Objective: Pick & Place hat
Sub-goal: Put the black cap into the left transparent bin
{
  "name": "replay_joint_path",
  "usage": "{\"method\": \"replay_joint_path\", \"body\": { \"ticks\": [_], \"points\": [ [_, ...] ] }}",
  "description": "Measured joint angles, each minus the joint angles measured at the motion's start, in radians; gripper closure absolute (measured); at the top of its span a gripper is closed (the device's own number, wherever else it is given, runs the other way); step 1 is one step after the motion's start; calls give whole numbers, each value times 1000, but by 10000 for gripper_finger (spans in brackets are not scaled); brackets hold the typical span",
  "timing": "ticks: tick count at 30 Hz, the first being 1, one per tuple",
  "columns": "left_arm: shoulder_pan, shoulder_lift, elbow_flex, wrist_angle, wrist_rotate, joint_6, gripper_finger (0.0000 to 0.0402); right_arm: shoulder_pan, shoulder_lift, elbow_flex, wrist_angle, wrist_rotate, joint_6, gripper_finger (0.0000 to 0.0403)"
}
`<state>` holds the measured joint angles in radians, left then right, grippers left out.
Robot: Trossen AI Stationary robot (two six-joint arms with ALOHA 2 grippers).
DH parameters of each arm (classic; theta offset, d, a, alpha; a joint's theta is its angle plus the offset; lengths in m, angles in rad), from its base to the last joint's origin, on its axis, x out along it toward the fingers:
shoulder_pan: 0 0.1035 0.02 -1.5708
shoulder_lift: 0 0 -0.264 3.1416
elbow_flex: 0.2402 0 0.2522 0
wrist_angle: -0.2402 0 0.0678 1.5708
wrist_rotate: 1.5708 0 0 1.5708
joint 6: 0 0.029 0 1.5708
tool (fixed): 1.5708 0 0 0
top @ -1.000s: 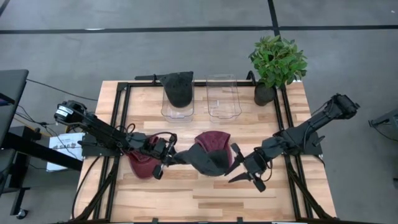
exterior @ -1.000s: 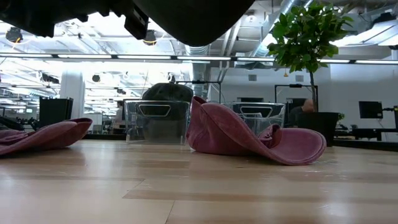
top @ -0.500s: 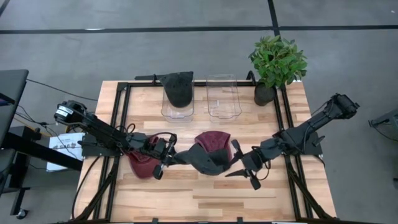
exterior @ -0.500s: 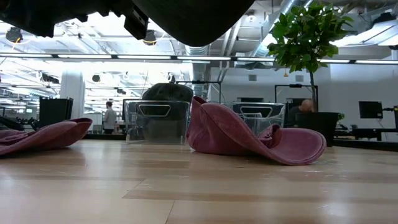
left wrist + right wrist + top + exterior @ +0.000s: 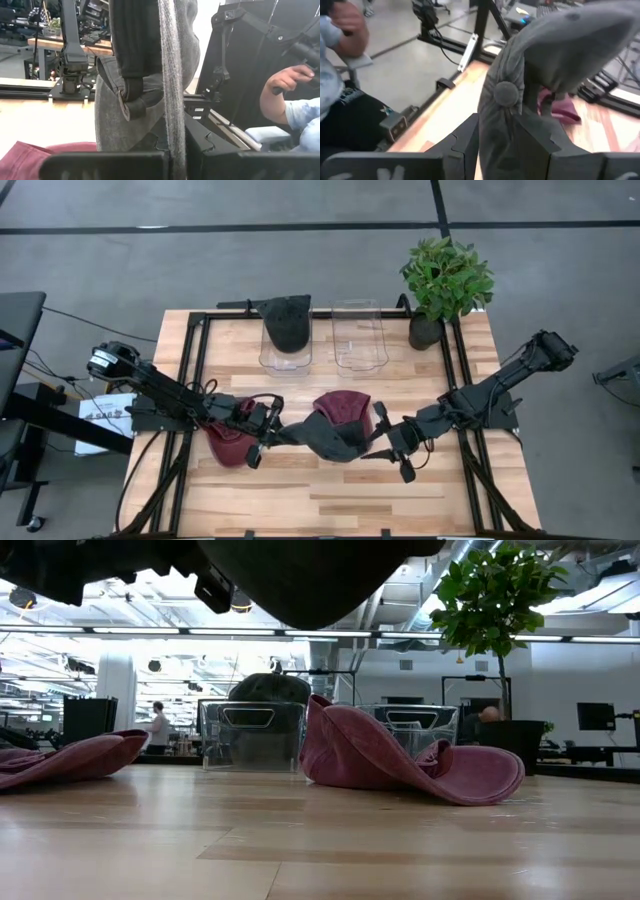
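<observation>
Holding the grey hat (image 5: 328,442) mid-air over the worktop (image 5: 330,500) middle, left tool (image 5: 268,434) clenched on its brim, right tool (image 5: 388,442) straddling its crown, grip unclear. Probably best keeping both level, clearing the maroon hat (image 5: 345,406) underneath.

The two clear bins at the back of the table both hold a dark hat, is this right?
Not quite. In the high view only the left clear bin holds a dark hat; the right clear bin beside it has no hat in it.

The right pincer (image 5: 385,443) has closed in on the grey hat (image 5: 328,438).
</observation>
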<state>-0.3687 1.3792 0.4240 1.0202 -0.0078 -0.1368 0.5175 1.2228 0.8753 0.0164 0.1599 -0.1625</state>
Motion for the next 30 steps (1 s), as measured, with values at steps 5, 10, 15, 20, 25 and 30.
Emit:
{"method": "replay_joint_path", "body": {
  "ticks": [5, 10, 15, 20, 25, 30],
  "points": [
    [0, 0, 0, 14, 0, -2, 386, 0, 0, 0, -27, 21, 29, 294],
    [0, 0, 0, 21, 3, -3, 386, 0, 0, 0, -56, 23, 51, 294],
    [0, 0, 0, 30, 8, -3, 386, 0, 0, 0, -62, 17, 59, 294],
    [0, 0, 0, 33, 4, -1, 386, 0, 0, 0, -16, -19, 59, 294],
    [0, 0, -1, 38, -44, 7, 386, 0, 8, 0, 14, -32, 57, 294],
    [0, 0, -1, 66, -52, 27, 386, -18, 28, 0, 12, -31, 44, 297]
  ]
}}
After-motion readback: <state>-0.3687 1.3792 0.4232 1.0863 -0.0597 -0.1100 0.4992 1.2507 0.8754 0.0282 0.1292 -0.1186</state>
